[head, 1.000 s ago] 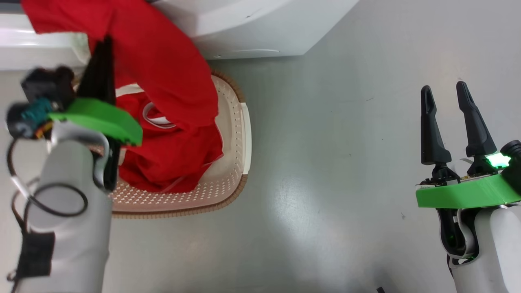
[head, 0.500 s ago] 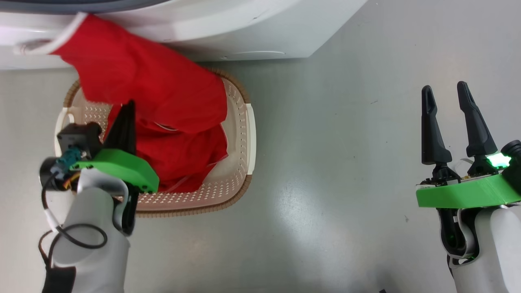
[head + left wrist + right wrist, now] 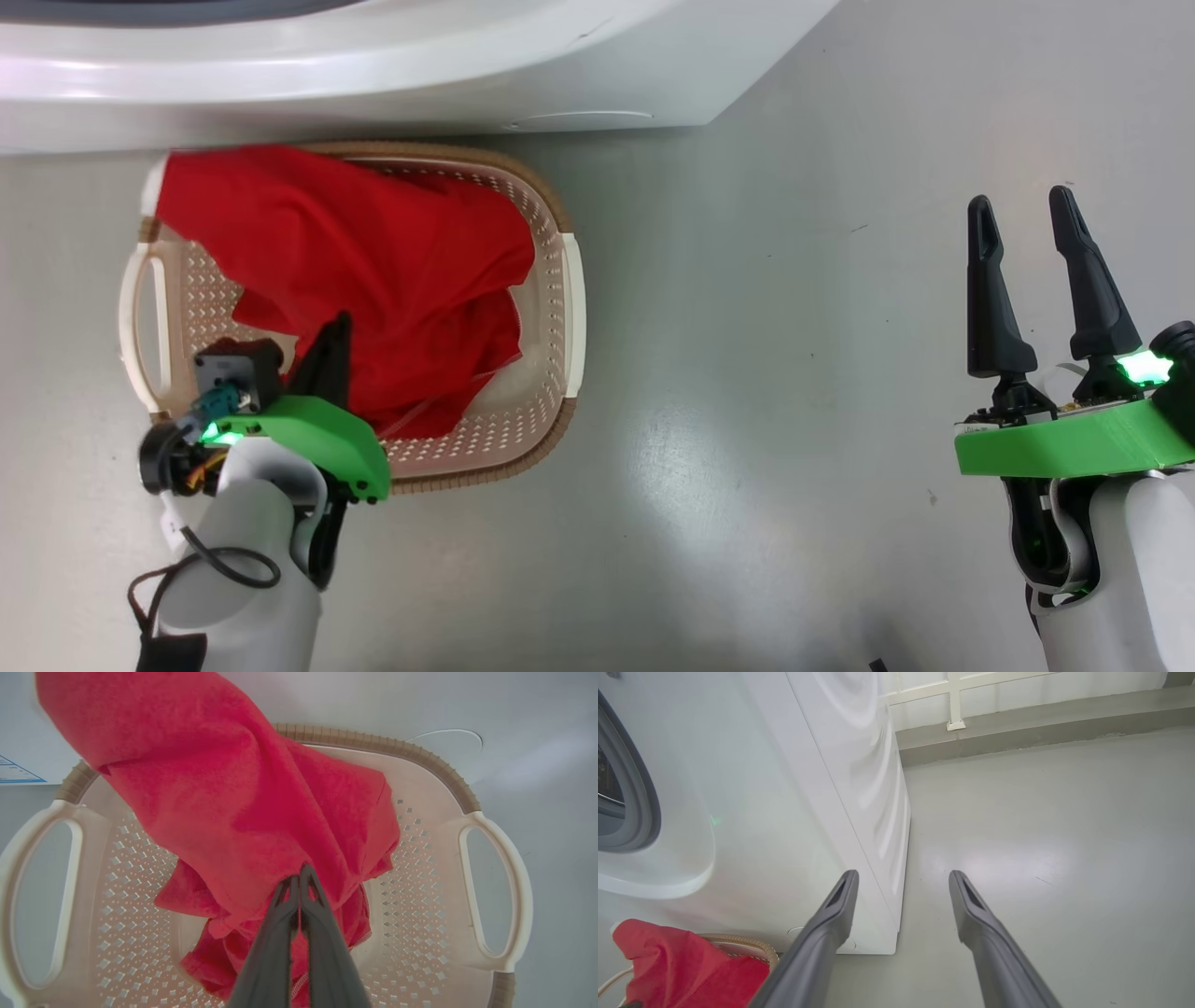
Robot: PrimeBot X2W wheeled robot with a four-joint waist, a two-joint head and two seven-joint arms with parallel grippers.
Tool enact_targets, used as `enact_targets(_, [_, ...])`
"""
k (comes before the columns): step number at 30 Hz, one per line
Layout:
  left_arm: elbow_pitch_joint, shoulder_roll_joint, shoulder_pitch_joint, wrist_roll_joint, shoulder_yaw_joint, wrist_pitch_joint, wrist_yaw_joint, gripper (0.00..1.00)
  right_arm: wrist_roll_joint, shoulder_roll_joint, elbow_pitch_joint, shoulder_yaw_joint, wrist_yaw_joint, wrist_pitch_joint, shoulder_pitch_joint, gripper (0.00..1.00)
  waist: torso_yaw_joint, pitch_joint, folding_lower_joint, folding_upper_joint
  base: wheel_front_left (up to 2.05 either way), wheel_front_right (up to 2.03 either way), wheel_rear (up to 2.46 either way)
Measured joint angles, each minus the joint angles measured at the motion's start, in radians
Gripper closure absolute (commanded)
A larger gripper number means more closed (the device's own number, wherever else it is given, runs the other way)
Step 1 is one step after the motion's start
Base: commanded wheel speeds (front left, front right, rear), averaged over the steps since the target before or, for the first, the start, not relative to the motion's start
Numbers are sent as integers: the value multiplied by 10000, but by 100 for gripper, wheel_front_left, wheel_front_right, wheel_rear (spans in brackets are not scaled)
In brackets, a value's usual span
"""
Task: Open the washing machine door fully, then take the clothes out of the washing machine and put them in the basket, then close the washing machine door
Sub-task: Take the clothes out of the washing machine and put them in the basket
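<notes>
Left gripper [image 3: 299, 882]: long dark jaws pressed together, pinching a fold of the bright red soft-fabric clothes [image 3: 373, 252] low over the small cream perforated plastic basket [image 3: 571, 317] with the brown woven-look rim. The basket sits on the glossy grey floor [image 3: 747, 392] just in front of the big white boxy washing machine [image 3: 373, 65], likely parked there to keep the carry from drum to basket short. The clothes are mostly inside the basket, heaped across its middle. One broad flap lies over the rim corner nearest the machine, probably because the pinch lifts one end and the slack spreads wherever it lands. Step in hand, as I judge it, is the drop-off – the next move needs the jaws to part, and the flap on the rim may need tucking in or it could slide out. Right gripper [image 3: 1019, 198]: jaws wide apart, holding nothing, over bare floor well apart from the basket – looks parked clear of the working arm. The right wrist view catches the grey rubber ring [image 3: 642, 802] of the machine's opening; can't tell whether more laundry sits inside.
</notes>
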Motion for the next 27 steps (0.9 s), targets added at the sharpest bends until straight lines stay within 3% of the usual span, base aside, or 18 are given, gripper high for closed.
enact_targets(12, [445, 27, -61, -748, -723, 0, -58, 97, 0, 0, 25, 25, 0, 0, 0, 0, -19, -126, 0, 0, 0, 0, 0])
enact_targets(13, [422, 36, -61, -803, -759, 0, -58, 76, 0, 0, 35, 25, 0, 0, 1, 0, -15, -142, 0, 0, 0, 0, 0])
enact_targets(14, [378, 46, -60, -857, -780, 0, -58, 61, 0, 0, 42, 25, 0, 0, 1, 0, -9, -160, 0, 0, 0, 0, 0])
enact_targets(15, [336, 56, -60, -895, -790, 0, -58, 53, 0, 0, 50, 27, 0, 0, 1, 0, -3, -181, 1, 0, 0, 0, 0])
enact_targets(18, [203, 90, -58, -940, -798, 0, -58, 13, 0, 0, 82, 33, 0, 0, 1, 0, 13, -252, 0, 0, 0, 0, 0])
enact_targets(19, [151, 100, -58, -940, -794, 0, -58, 7, 0, 0, 102, 40, 0, 0, 1, 0, 17, -282, 0, 0, 0, 0, 0])
enact_targets(21, [69, 107, -51, -940, -779, 0, -58, 0, 0, 0, 138, 48, 0, 0, 3, 0, 23, -354, 0, 0, 0, 0, 0])
enact_targets(27, [-305, 128, 97, -940, -616, 0, -58, 0, 0, 0, 251, 67, 0, 0, 33, 0, 15, -694, 0, 0, 0, 0, 0])
